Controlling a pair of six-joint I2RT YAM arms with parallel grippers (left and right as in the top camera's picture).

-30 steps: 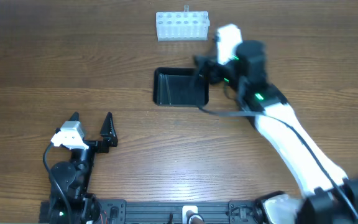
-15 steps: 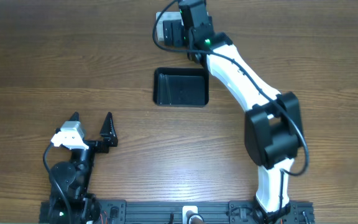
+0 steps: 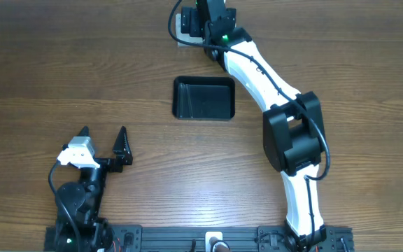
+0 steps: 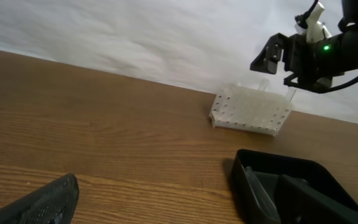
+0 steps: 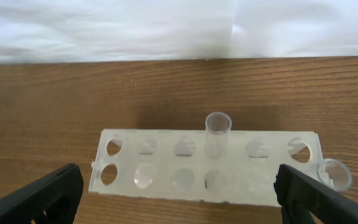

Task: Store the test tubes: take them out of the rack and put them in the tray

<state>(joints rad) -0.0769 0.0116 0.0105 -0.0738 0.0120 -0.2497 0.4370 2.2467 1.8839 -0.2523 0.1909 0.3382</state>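
Observation:
A clear plastic rack (image 5: 207, 168) stands at the table's far edge. One test tube (image 5: 217, 134) is upright in its back row, and a second tube (image 5: 333, 173) sits at the rack's end corner. My right gripper (image 5: 179, 202) hovers open just in front of and above the rack, with nothing between its fingers (image 5: 42, 196); the top view shows it (image 3: 200, 17) covering most of the rack (image 3: 182, 29). The black tray (image 3: 203, 99) lies nearer the middle. My left gripper (image 3: 103, 136) rests open near its base, far from both.
The left wrist view shows the rack (image 4: 250, 111), the tray (image 4: 291, 186) and the right gripper (image 4: 291, 53) above the rack. A white wall rises behind the table's far edge. Bare wood surrounds the tray.
The right arm has swung from beside the tray up to the rack and now sits over it. The left arm has not moved.

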